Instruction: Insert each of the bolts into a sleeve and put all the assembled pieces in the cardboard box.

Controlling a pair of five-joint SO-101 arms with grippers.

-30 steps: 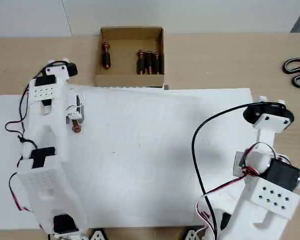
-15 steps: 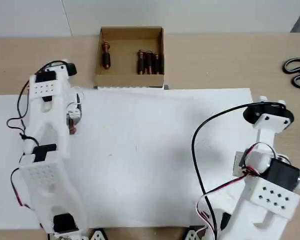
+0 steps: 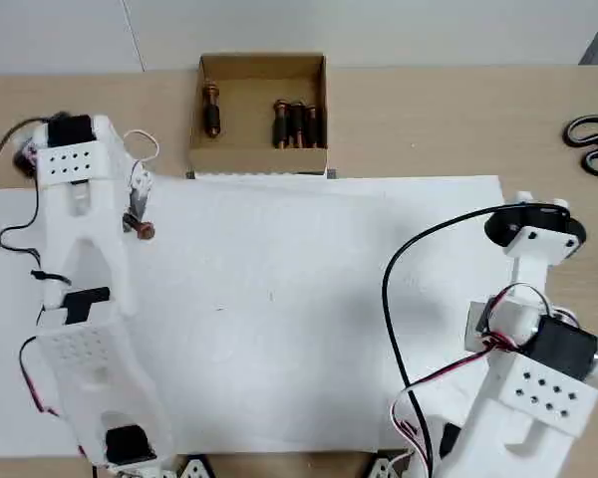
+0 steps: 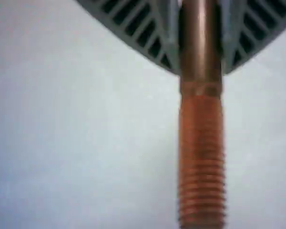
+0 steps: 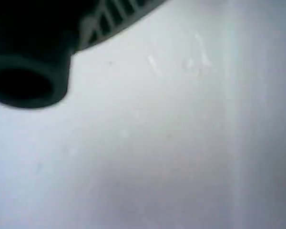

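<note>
My left gripper [image 3: 137, 211] hangs over the left edge of the white sheet, shut on a copper bolt [image 3: 143, 230]. In the left wrist view the bolt [image 4: 200, 157] sticks out from between the grey jaws of the gripper [image 4: 200, 28], threaded end outward. My right gripper [image 5: 52, 28] is shut on a black sleeve [image 5: 28, 82] whose open end shows above the white sheet. The right arm [image 3: 533, 378] stands at the near right. The cardboard box [image 3: 259, 159] at the back holds several assembled pieces [image 3: 297, 123].
A white sheet [image 3: 309, 299] covers the middle of the wooden table. Black scissors [image 3: 593, 132] lie at the far right edge. A black cable [image 3: 394, 299] loops from the right arm over the sheet.
The left arm has swung toward the back left, carrying the bolt with it and turning the gripper. The right arm has stayed still.
</note>
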